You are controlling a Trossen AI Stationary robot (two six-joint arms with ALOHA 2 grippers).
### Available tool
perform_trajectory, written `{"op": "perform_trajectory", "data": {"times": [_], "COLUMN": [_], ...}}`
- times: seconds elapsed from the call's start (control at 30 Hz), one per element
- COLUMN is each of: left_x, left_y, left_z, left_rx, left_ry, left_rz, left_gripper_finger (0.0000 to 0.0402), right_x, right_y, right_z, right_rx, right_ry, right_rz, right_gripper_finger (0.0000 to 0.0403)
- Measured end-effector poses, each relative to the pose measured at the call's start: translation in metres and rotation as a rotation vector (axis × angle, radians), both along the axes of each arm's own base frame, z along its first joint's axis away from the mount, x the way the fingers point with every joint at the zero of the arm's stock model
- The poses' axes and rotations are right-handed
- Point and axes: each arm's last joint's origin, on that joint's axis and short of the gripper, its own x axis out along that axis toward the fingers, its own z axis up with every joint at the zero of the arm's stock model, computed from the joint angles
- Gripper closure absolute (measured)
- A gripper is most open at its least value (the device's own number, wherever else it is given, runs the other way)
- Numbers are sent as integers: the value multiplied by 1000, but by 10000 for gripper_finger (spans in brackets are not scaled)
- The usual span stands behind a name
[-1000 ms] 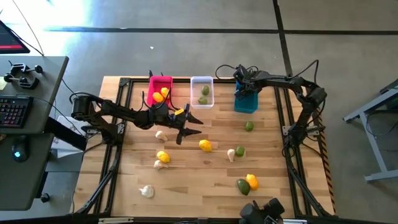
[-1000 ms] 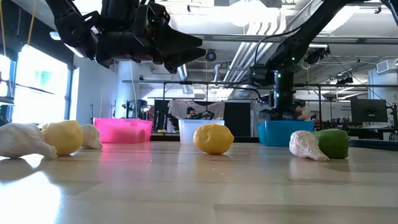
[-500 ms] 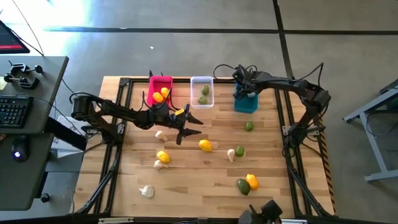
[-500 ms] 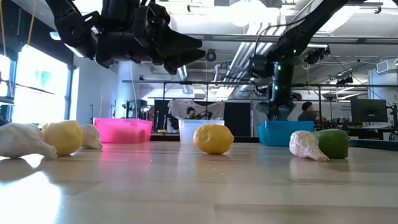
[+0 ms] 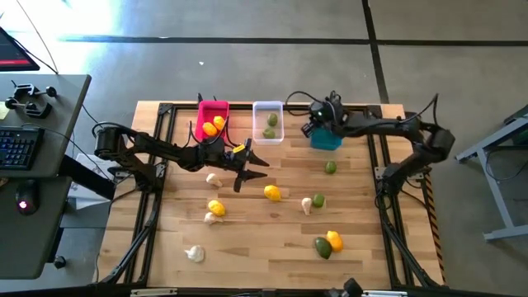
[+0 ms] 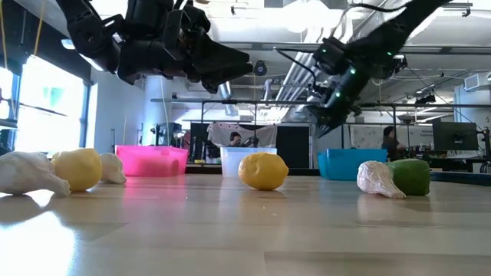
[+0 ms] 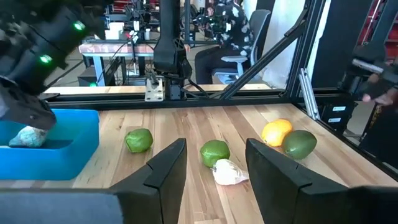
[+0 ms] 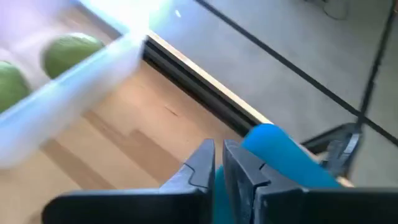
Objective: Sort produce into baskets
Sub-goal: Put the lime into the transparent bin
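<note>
My left gripper (image 5: 252,172) hangs open above the middle of the table, over a yellow lemon (image 5: 271,193); nothing is between its fingers (image 7: 214,169). My right gripper (image 5: 310,128) is shut and empty (image 8: 219,163), raised and tilted at the near left corner of the teal basket (image 5: 327,139). One garlic (image 7: 28,137) lies in that basket. The pink basket (image 5: 213,109) holds lemons, and the white basket (image 5: 268,132) holds limes (image 8: 73,48). Loose limes, lemons and garlic rest on the wooden table (image 5: 264,239).
Loose produce: garlic (image 5: 214,178), a lemon (image 5: 216,207) with garlic beside it, garlic (image 5: 195,253), a garlic and lime pair (image 5: 313,202), a lime (image 5: 330,167), and a lemon with a green piece (image 5: 328,244). The three baskets line the far edge. People show beyond the table.
My right gripper has risen out of the teal basket, tipped from pointing straight down to a slant, and swung a little toward the table's left, toward the white basket.
</note>
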Motion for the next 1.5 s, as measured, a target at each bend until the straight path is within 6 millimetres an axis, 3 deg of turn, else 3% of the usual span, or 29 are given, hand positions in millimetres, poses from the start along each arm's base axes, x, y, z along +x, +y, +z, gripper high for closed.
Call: {"op": "perform_trajectory", "data": {"times": [0.3, 0.5, 0.7, 1.3, 1.5], "left_x": [-1, -1, -1, 1, 14], "left_y": [6, 7, 8, 8, 10], "left_z": [0, -1, -1, 1, 7], "left_rx": [-56, -19, 26, 25, 88], "left_ry": [14, 12, 5, 21, 146], "left_rz": [27, 29, 30, 21, 3], "left_gripper_finger": [285, 322, 389, 401, 401], "right_x": [-9, -10, -6, -3, -3], "right_y": [38, 60, 77, 79, 81], "right_z": [-26, -19, -14, -11, -11], "right_rx": [-79, -151, -181, -175, -180], "right_ry": [-184, -276, -296, -341, -333], "right_rz": [94, 147, 229, 239, 253], "right_gripper_finger": [400, 402, 402, 402, 402]}}
